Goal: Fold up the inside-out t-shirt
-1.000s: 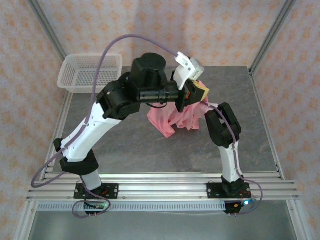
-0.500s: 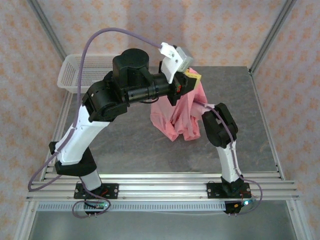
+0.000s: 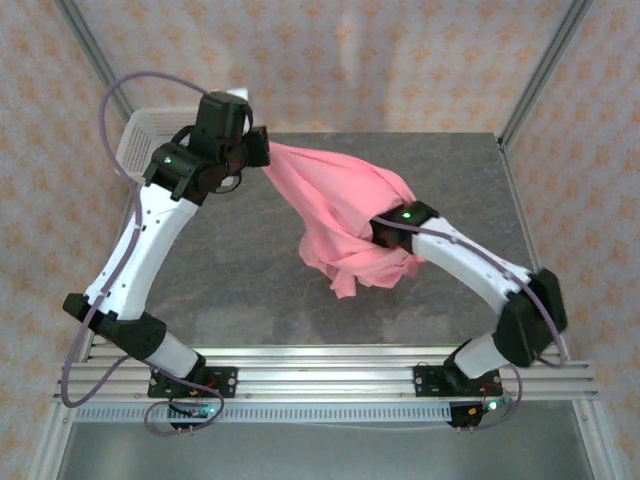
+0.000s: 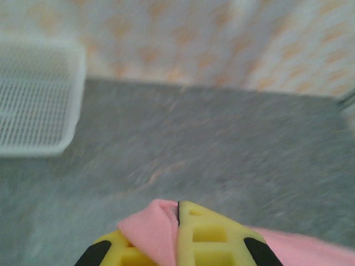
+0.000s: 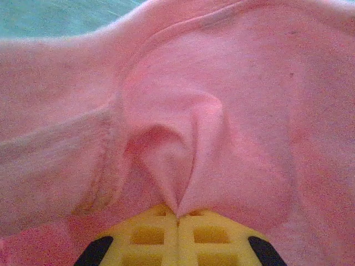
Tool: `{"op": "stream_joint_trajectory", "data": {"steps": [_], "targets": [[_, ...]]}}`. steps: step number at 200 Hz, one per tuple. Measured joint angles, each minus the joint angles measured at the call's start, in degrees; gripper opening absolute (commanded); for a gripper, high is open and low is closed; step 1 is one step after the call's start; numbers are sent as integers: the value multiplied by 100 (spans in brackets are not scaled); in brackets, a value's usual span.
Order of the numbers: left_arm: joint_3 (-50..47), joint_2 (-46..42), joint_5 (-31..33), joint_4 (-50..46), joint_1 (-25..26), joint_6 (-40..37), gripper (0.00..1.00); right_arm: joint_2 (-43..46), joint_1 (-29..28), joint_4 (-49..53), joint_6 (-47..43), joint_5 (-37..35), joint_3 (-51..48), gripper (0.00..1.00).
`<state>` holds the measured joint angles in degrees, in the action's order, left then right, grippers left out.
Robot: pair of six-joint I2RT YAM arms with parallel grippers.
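A grey, stone-mottled desk top (image 3: 250, 290) lies in the middle of the scene, evenly lit, with only soft, faint shadows. Behind it and to both sides stand pale pink walls printed with small orange flower motifs (image 3: 420, 60). Slanting silver aluminium posts (image 3: 545, 65) rise from the desk's far corners. Ribbed aluminium rails (image 3: 330, 362) run along the near edge, a white perforated strip (image 3: 320, 411) just below them, then a plain grey surface (image 3: 300, 452).

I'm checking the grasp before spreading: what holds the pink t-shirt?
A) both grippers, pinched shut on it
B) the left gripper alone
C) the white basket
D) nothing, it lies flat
A: the left gripper and the right gripper are each shut on a fold of the t-shirt.
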<state>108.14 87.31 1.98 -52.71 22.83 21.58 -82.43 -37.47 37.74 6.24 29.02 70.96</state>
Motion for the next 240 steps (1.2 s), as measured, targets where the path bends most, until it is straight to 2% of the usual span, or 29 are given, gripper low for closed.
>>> {"op": "stream_joint_trajectory", "data": {"steps": [31,62,104,130,137,142,155,159,172,193,220,240], "targets": [[-2000,-350,-122,317,-608,365,0,437,2,7,2,282,544,0],[-3595,-715,-494,745,-708,748,0,472,170,-260,258,496,1008,0],[-5097,-1456,-761,1460,-721,1222,0,481,601,-737,820,669,1331,0],[-5565,-2039,-807,1836,-767,1432,2,481,765,-1106,1335,765,1349,0],[-5619,-2151,-846,1904,-815,1467,8,481,798,-1215,1486,815,1349,0],[-5641,-2214,-866,1937,-852,1478,17,481,811,-1311,1589,863,1349,0],[-5650,-2374,-879,1937,-938,1506,55,479,839,-1563,1853,999,1349,0],[-5648,-2428,-883,1930,-964,1488,64,476,852,-1633,1926,1036,1349,0],[-5619,-2627,-968,1904,-1056,1436,80,472,898,-1803,2087,1147,1349,0],[-5235,-2916,-1421,1891,-1134,1298,92,452,907,-1851,2035,1174,1349,0],[-3751,-2732,-2004,1860,-990,1051,92,402,684,-1751,1591,1172,1349,0],[-2186,-2170,-2413,1856,-444,671,92,295,527,-1545,1375,1167,1349,0]]}}
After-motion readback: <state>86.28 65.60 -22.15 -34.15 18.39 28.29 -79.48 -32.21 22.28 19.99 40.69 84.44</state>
